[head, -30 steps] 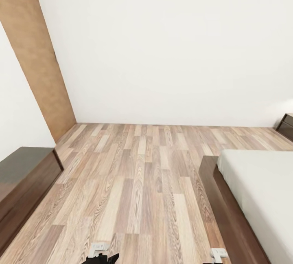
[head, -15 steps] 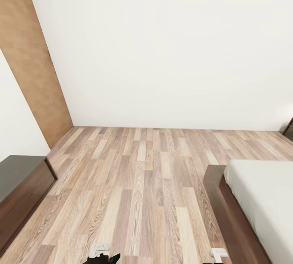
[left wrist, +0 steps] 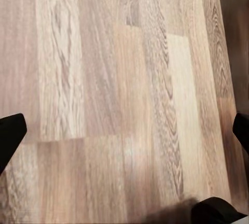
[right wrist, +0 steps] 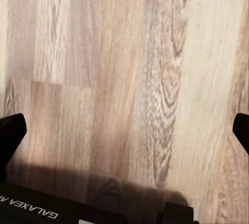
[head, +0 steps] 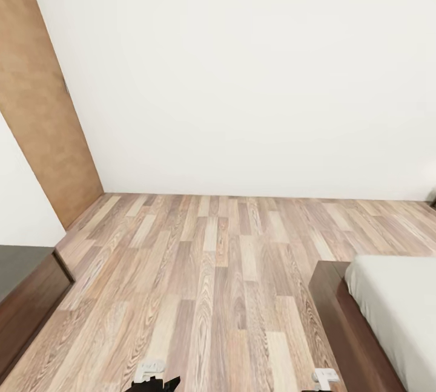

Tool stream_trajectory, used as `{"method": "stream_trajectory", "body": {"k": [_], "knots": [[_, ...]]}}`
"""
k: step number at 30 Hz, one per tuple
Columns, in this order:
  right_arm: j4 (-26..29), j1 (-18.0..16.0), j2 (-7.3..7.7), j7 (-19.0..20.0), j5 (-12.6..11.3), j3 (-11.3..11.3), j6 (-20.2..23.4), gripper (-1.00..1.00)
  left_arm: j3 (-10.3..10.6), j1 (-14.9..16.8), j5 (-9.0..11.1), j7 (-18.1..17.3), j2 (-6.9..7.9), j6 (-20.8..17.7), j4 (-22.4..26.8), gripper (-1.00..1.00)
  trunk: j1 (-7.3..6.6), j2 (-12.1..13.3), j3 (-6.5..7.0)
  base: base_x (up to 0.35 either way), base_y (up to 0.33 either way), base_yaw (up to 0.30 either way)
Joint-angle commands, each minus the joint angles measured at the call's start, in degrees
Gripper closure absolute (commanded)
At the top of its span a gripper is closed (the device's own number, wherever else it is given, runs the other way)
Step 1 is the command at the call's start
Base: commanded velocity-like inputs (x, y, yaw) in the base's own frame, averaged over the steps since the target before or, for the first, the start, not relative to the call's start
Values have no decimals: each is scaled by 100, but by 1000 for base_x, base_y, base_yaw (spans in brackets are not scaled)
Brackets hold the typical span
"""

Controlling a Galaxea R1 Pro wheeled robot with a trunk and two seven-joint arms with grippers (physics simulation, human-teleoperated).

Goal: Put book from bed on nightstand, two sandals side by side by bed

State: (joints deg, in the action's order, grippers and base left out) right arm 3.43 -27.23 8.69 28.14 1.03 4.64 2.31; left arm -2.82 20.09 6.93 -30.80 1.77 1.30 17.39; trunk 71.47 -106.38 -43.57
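Note:
A corner of the bed shows at the lower right of the head view, with its off-white mattress [head: 399, 313] on a dark brown frame [head: 336, 313]. The book and the sandals are out of view, and only a sliver of the nightstand shows at the far right edge. In the left wrist view my left gripper [left wrist: 124, 133] is open over bare wood planks, its black fingertips [left wrist: 10, 136] far apart. My right gripper [right wrist: 124, 133] is open in the same way above the floor, with nothing between its fingertips [right wrist: 10, 130].
A long low dark-wood bench [head: 24, 295] stands at the lower left. A tan wooden door [head: 42, 114] leans along the left wall, and a plain white wall [head: 254, 77] is ahead. Wood-plank floor [head: 212, 271] runs between bench and bed.
The camera has moved: bench and bed have slid lower and outward in the picture, and the dark corner at the far right edge has nearly left it. Both grippers stay open.

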Motion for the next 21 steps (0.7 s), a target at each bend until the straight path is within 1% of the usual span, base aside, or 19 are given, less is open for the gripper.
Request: {"method": "stream_trajectory", "body": {"k": [1, 21], "knots": [[2, 0, 1, 23, 11, 46, 24, -100, -30, 4, 10, -37, -2, 2, -8, -100, 3, -2, -5, 332, 0, 0], [0, -2, 1, 16, 11, 46, 24, -100, -26, 4, 10, -31, -2, 2, -7, -100, 3, -2, -5, 332, 0, 0]]}}
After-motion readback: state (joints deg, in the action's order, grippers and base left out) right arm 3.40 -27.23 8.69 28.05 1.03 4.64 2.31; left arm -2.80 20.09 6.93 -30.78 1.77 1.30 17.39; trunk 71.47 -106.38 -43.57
